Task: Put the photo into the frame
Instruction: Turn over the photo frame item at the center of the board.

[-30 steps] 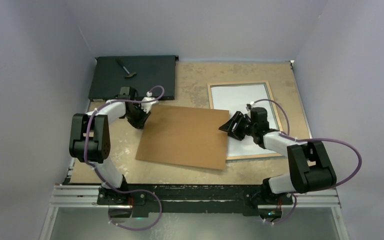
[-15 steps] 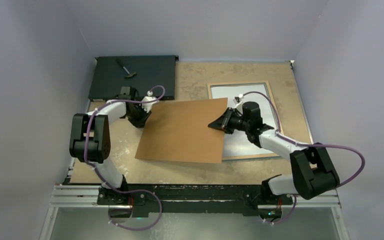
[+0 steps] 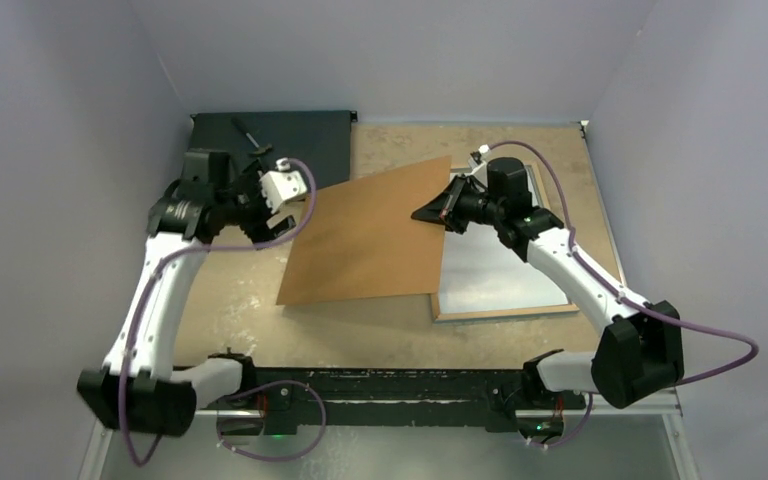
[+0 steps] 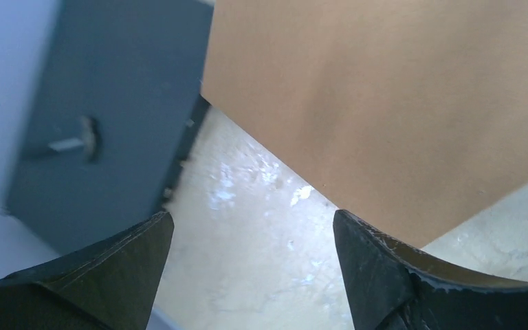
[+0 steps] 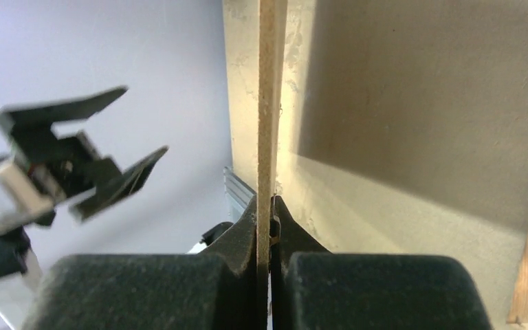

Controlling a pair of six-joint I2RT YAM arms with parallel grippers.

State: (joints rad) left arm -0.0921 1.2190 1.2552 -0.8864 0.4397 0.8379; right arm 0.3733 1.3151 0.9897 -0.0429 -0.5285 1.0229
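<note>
Two claws are in view. The right gripper point(image 5: 266, 206) is clenched on the right edge of the brown backing panel point(image 3: 370, 240). The right wrist view shows the thin board edge-on, pinched between the fingers. The panel is tilted, raised along its right side and sloping down toward its left side. Whether the low edge touches the table point(image 3: 380, 345) cannot be told. The left gripper point(image 4: 251, 218) is released, jaws wide apart with nothing between them, hanging above the table just left of the panel and apart from it. The frame point(image 3: 505, 313) lies flat at the right of the table, bare wood side up. Its left part is hidden beneath the tilted panel, and the right arm crosses its far right portion. The photo point(image 3: 495, 275) lies inside the frame as a pale sheet, shaded grey by the panel. Its printed face is not visible and its left margin is covered, so full seating in the recess cannot be confirmed. The right wrist view catches only a sliver of the frame's wood with a blue strip, cut off at the lower right corner. A flat black box point(image 3: 305, 140) sits at the far left, its near edge partly masked by the left arm. A small handled item point(image 3: 250, 137) lies on the box, blurred in the left wrist view and too small to identify.
</note>
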